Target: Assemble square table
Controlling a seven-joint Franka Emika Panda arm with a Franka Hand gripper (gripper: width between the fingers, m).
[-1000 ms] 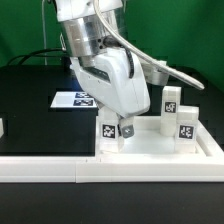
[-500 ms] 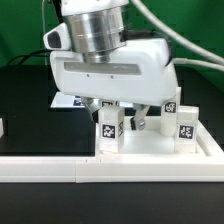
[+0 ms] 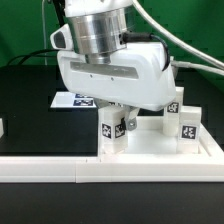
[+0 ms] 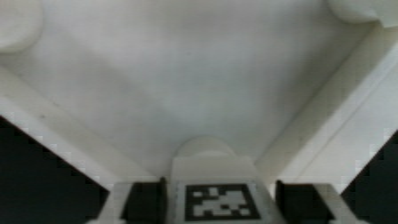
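The square table (image 3: pixel 160 145) is seen lying flat on the black desk (image 3: pixel 30 110), toward the exterior view's right and close behind the long white rail (image 3: pixel 60 168) that runs along the near edge. Three tagged legs can be made out standing upright on the slab: one near its front corner on the exterior view's left (image 3: pixel 111 133), and two on the exterior view's right (image 3: pixel 187 127), one behind the other. The front-left leg is straddled by the gripper (image 3: pixel 118 118), which is lowered directly over it; in the wrist view the leg's tagged top (image 4: pixel 219 198) is framed between two dark fingers (image 4: pixel 146 203), with the white slab (image 4: pixel 196 80) spread beyond. The jaws are clamped on the leg, not merely set around it. The step in hand is judged to be seating or screwing this leg into its corner socket. For that to go well, the leg should be kept vertical and centred between the pads, turning should be done about the leg's own axis, and side load on the slab should be avoided so that it is not pushed against the rail. The marker board (image 3: pixel 72 99) lies behind, partly hidden.
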